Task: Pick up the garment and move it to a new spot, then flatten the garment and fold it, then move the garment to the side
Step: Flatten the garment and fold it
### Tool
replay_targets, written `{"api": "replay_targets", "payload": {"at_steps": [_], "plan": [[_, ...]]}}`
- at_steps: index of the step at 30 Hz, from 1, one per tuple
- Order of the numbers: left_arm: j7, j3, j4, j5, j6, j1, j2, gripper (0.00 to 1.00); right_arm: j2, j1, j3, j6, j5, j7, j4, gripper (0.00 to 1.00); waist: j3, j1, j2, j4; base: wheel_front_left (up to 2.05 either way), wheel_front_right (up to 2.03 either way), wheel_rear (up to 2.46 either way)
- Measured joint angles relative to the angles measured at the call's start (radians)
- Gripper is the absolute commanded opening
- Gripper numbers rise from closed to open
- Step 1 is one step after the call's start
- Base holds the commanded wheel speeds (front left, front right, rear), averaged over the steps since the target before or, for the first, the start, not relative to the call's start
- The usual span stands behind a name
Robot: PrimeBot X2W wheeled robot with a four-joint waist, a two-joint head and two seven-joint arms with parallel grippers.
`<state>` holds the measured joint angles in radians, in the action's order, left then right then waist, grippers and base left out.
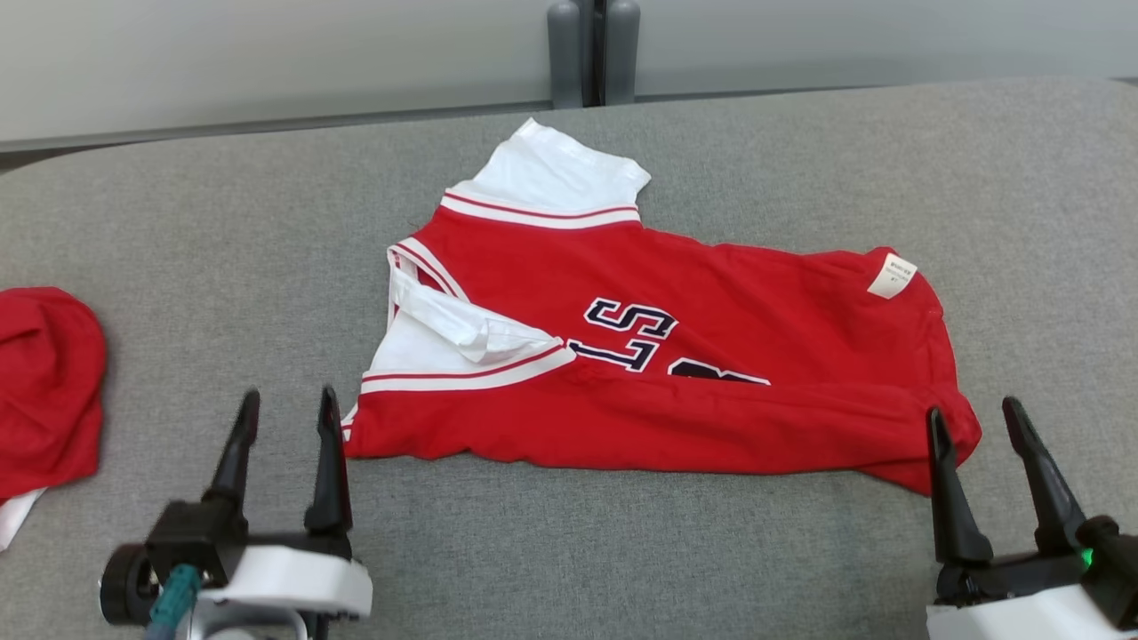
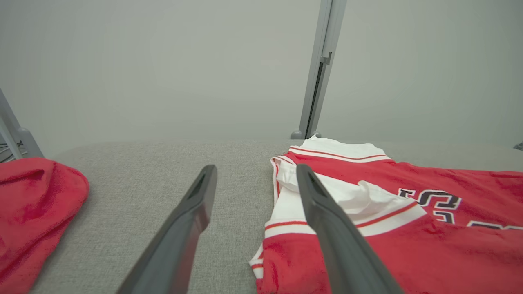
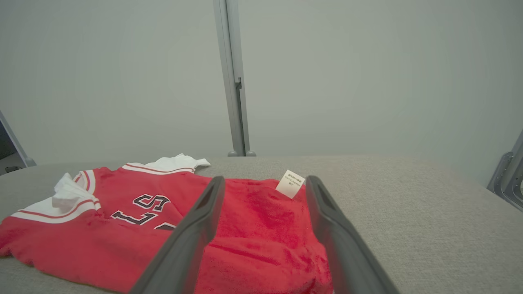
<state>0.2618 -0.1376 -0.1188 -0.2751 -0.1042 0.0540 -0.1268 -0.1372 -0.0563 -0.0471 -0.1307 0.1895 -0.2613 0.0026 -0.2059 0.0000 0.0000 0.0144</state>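
Jersey (image 1: 711, 356), red with white trim, lies folded flat on the grey table (image 1: 889, 178). Left gripper (image 1: 290, 394) is just off the jersey's near left corner and right gripper (image 1: 973, 413) is at its near right corner. Both have jaws spread and hold nothing. A second red cloth (image 1: 44, 382) lies well left of the jersey.

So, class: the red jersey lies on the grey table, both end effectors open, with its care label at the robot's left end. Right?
No: the head view shows the care label at the right end of the red jersey. The rest holds: it lies on the grey table, left end effector and right end effector both open.
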Motion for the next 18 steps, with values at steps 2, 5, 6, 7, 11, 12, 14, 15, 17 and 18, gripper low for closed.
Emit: {"api": "replay_targets", "payload": {"at_steps": [2,5,6,7,11,12,14,15,17,18], "plan": [[0.002,-0.003,-0.001,0.003,0.0,-0.037,0.003,1.0,0.006,-0.022,0.002,0.0,-0.005,0.0,0.006,1.0,0.016,0.0,0.0,-0.004,0.0,0.0,0.0],[0.002,-0.004,-0.003,0.006,-0.002,-0.063,0.006,1.0,0.015,-0.041,0.002,0.0,-0.005,0.0,0.012,1.0,0.034,0.0,0.0,-0.01,0.0,0.0,0.0],[0.002,-0.004,-0.004,0.006,-0.002,-0.066,0.008,1.0,0.016,-0.046,0.002,0.0,-0.006,0.0,0.013,1.0,0.039,0.0,0.0,-0.012,0.0,0.0,0.0],[0.002,-0.004,-0.006,0.006,-0.001,-0.067,0.007,1.0,0.016,-0.047,0.002,0.0,-0.005,0.0,0.016,1.0,0.043,0.0,0.0,-0.013,0.0,0.0,0.0],[0.002,-0.005,-0.019,0.006,0.004,-0.067,0.008,1.0,0.016,-0.047,0.001,0.0,-0.002,0.0,0.019,1.0,0.053,0.0,0.0,-0.016,0.0,0.0,0.0],[0.002,-0.006,-0.021,0.006,0.005,-0.067,0.008,1.0,0.016,-0.047,0.001,0.0,0.002,0.0,0.019,1.0,0.053,0.0,0.0,-0.016,0.0,0.0,0.0],[0.002,-0.006,-0.025,0.006,0.007,-0.066,0.008,1.0,0.016,-0.047,-0.002,0.0,0.005,0.0,0.021,1.0,0.053,0.0,0.0,-0.015,0.0,0.0,0.0],[0.002,-0.006,-0.026,0.006,0.007,-0.066,0.008,1.0,0.016,-0.047,-0.002,0.0,0.007,0.001,0.024,1.0,0.053,0.0,0.0,-0.015,0.0,0.0,0.0],[0.002,-0.005,-0.029,0.005,0.007,-0.066,0.007,1.0,0.017,-0.047,-0.004,0.0,0.01,0.001,0.026,1.0,0.053,0.0,0.0,-0.014,0.0,0.0,0.0],[0.002,-0.004,-0.03,0.005,0.007,-0.065,0.007,1.0,0.018,-0.047,-0.004,0.0,0.012,0.001,0.027,1.0,0.052,0.0,0.0,-0.013,0.0,0.0,0.0]]}}
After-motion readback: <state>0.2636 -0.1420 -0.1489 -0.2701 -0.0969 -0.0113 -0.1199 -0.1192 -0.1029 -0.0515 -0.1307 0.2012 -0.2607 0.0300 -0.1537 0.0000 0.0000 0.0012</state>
